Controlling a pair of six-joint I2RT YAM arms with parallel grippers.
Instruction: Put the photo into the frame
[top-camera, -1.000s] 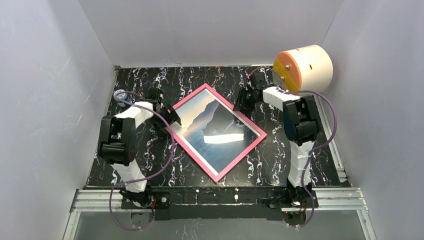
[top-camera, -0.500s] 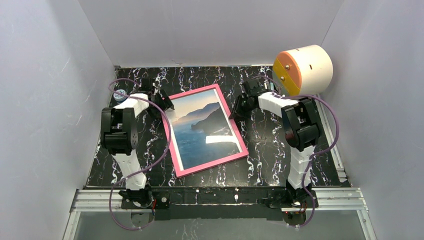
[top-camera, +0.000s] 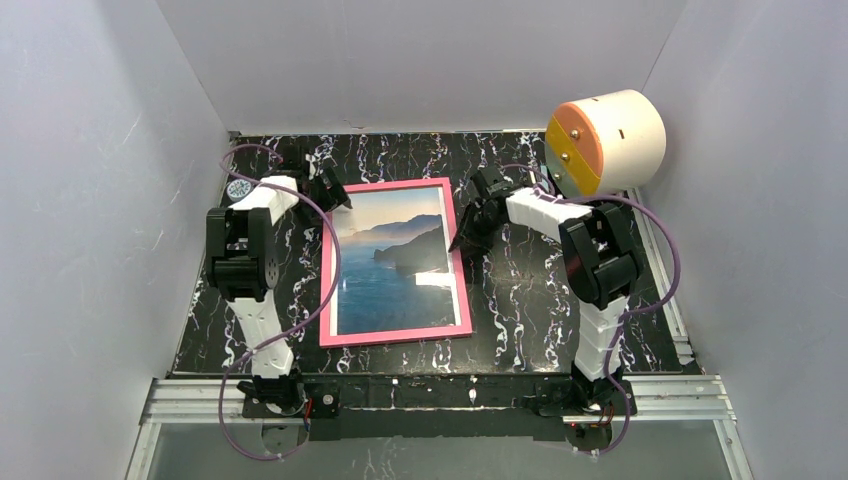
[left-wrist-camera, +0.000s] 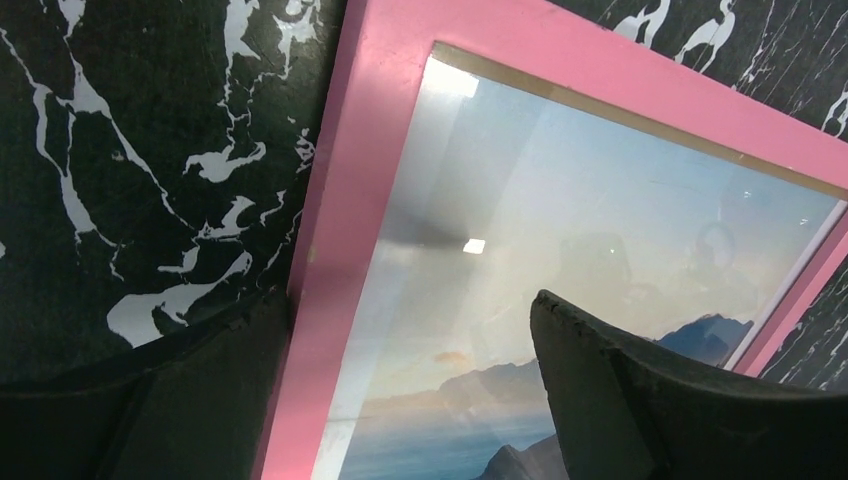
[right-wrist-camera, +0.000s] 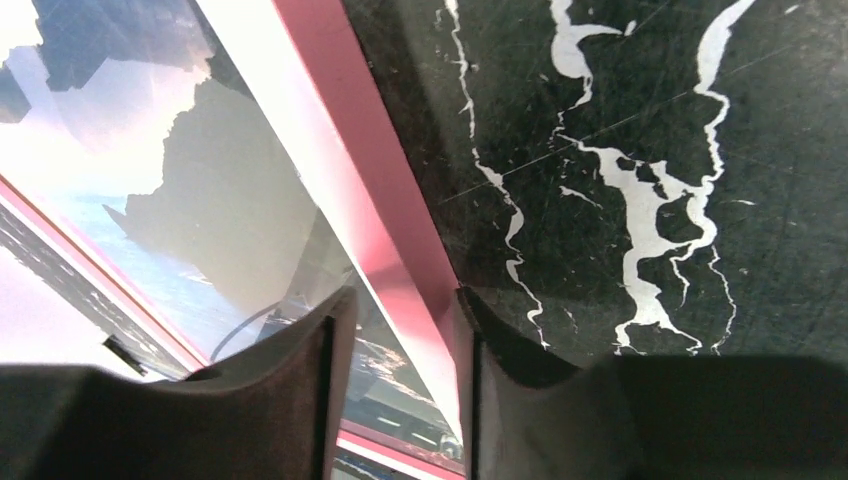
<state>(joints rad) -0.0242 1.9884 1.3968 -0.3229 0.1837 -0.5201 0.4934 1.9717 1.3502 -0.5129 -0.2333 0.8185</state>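
Observation:
The pink frame lies flat on the black marbled table, its sides square to the table edges. The photo of sea, cliffs and pale sky sits inside it, face up behind glass. My left gripper is at the frame's far left corner. In the left wrist view its jaws stand wide open astride the pink rail, one finger above the photo. My right gripper is at the right side. It is open astride that rail, the outer finger against it and the inner one over the photo.
A white cylinder with an orange face sits at the far right, beside the right arm. A small round object lies at the far left next to the left arm. Grey walls close in the table on three sides.
The frame with the photo has turned clockwise from a diamond stance to square with the table. Both grippers followed its edges, and the left jaws have widened.

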